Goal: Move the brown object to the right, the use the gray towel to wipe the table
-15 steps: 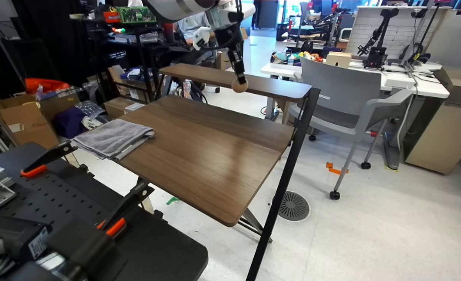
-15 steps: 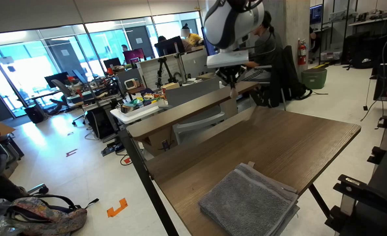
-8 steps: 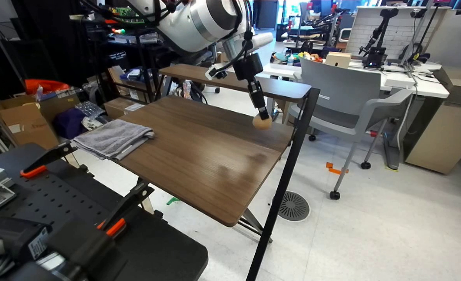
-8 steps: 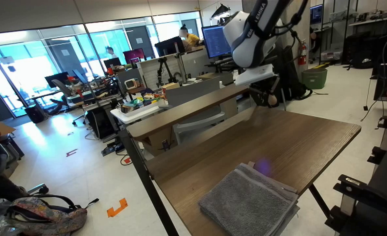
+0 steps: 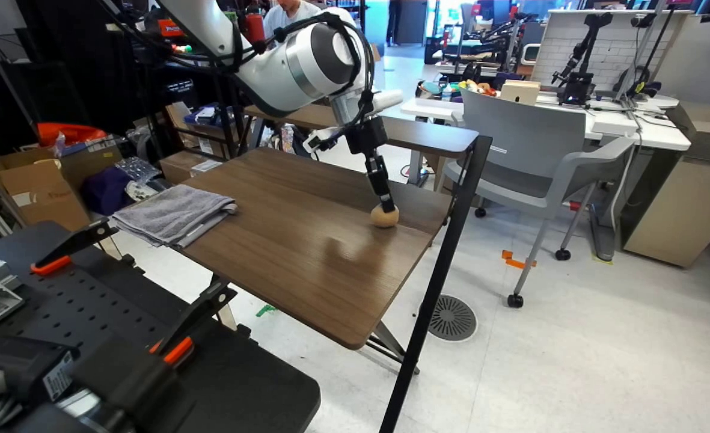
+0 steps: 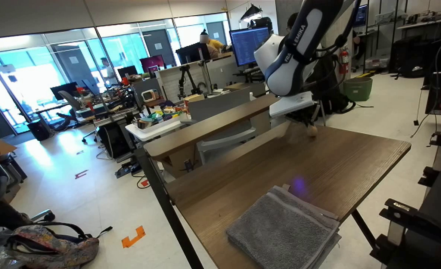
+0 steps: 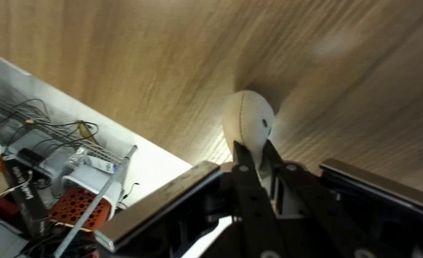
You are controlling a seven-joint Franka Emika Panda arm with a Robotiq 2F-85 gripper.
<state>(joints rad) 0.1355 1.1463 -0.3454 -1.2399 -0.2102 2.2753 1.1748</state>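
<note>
The pincer (image 7: 252,145) points down, narrow, pinching the brown object (image 5: 385,218) between its tips. Beneath the pincer, the table (image 5: 306,240); cannot tell if the object touches it. Gray towel (image 6: 283,228) lies folded, well apart from the pincer.

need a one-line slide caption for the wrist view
A rounded tan object with a thin dark seam, pinched between slim black jaws, a brown wood-grain tabletop as backdrop.

Brown wood-grain table (image 5: 294,252); folded gray towel (image 5: 171,211) lying at edge.
</note>
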